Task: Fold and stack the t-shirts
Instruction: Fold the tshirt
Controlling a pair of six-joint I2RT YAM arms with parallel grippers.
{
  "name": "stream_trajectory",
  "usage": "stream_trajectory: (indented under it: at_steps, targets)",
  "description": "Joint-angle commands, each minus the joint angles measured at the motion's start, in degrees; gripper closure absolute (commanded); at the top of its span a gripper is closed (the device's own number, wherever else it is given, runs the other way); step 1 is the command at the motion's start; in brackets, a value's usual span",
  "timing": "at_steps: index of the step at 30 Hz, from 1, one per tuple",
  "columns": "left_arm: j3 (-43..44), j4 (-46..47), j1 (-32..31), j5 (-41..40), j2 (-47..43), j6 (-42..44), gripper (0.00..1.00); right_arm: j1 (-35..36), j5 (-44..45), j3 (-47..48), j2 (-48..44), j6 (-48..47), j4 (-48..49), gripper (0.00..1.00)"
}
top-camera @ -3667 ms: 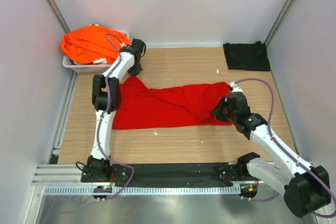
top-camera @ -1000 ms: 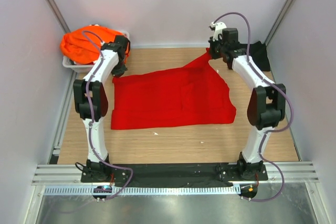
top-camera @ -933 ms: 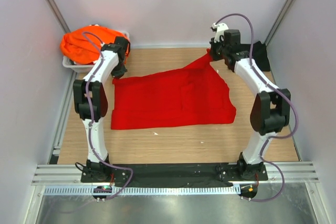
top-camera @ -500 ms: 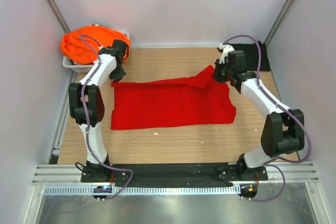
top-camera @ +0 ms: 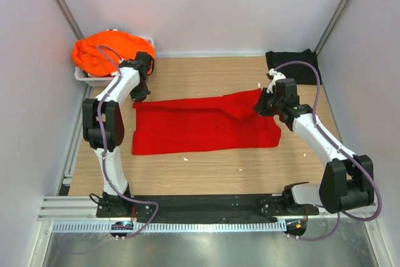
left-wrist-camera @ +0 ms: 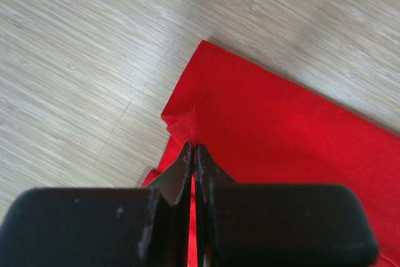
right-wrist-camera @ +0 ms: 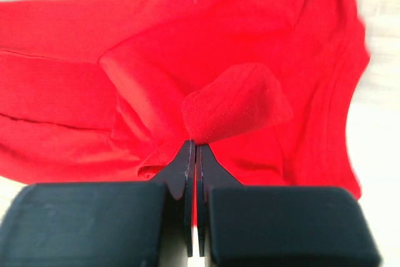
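The bright red t-shirt (top-camera: 200,124) lies spread across the middle of the table, its far part folded toward the front. My left gripper (top-camera: 139,95) is shut on its far left corner (left-wrist-camera: 187,120). My right gripper (top-camera: 261,105) is shut on a bunched hem of the red t-shirt (right-wrist-camera: 231,107) at its right end, above the rest of the cloth. A black t-shirt (top-camera: 292,67) lies folded at the far right. Orange t-shirts (top-camera: 103,51) are heaped in the grey tray (top-camera: 94,80) at the far left.
White walls and metal posts enclose the table on three sides. A dark rail (top-camera: 206,207) with both arm bases runs along the near edge. Bare wood shows in front of the red shirt (top-camera: 206,170).
Both grippers have moved toward the front with the red shirt's far edge, the right one much further, folding the far part over. The cloth now lies as a narrower band.
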Motion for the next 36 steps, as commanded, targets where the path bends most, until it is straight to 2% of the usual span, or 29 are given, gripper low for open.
stream_trajectory:
  at_steps: [1, 3, 5, 6, 7, 8, 11, 15, 19, 27, 33, 36]
  targets:
    - [-1.16, 1.06, -0.7, -0.82, -3.26, 0.16, 1.0, 0.28, 2.02, -3.63, -3.28, 4.59, -1.15, 0.99]
    - [-2.3, 0.71, -0.79, -1.34, -3.97, 0.16, 1.0, 0.28, 2.64, -5.13, -3.81, 5.56, -1.85, 0.97]
    - [-3.18, 0.0, -0.87, -2.13, -4.67, 0.07, 0.96, 0.28, 5.0, -7.06, -4.25, 7.23, -3.87, 0.8]
    - [-4.22, -0.35, -0.87, -2.4, -5.54, 0.16, 0.89, 0.28, 5.01, -7.85, -4.42, 7.32, -4.31, 0.6]
    - [-4.41, -1.57, -0.87, -2.57, -5.99, 0.16, 0.76, 0.2, 5.45, -9.25, -5.29, 7.76, -5.36, 0.52]
    - [-4.67, -2.28, -0.87, -2.66, -6.51, 0.16, 0.51, 0.37, 6.15, -9.7, -6.0, 8.11, -5.98, 0.42]
    - [-6.52, -2.46, -0.87, -4.24, -10.46, 0.69, 0.33, 0.28, 5.8, -10.76, -10.3, 8.82, -8.0, 0.37]
    - [-6.61, -1.32, -0.87, -4.16, -13.28, 0.95, 0.34, 0.37, 3.88, -9.88, -15.58, 11.45, -8.54, 0.33]
    - [-5.73, 1.31, -1.49, -0.82, -11.45, 0.51, 0.38, 0.46, 2.2, -9.71, -15.07, 14.53, -4.24, 0.32]
    - [-3.54, 4.74, -5.0, 0.5, -1.0, -0.63, 0.39, 1.42, 2.81, -6.11, 1.43, 17.08, 0.08, 0.32]
    - [-0.73, 3.88, -5.27, 0.5, 7.61, -1.42, 0.43, 4.32, 7.9, 2.58, 14.98, 14.54, -6.58, 0.32]
    - [-1.68, 3.17, -5.27, 0.15, 8.95, -1.86, 0.46, 5.2, 12.63, 8.37, 21.83, 12.43, -8.88, 0.31]
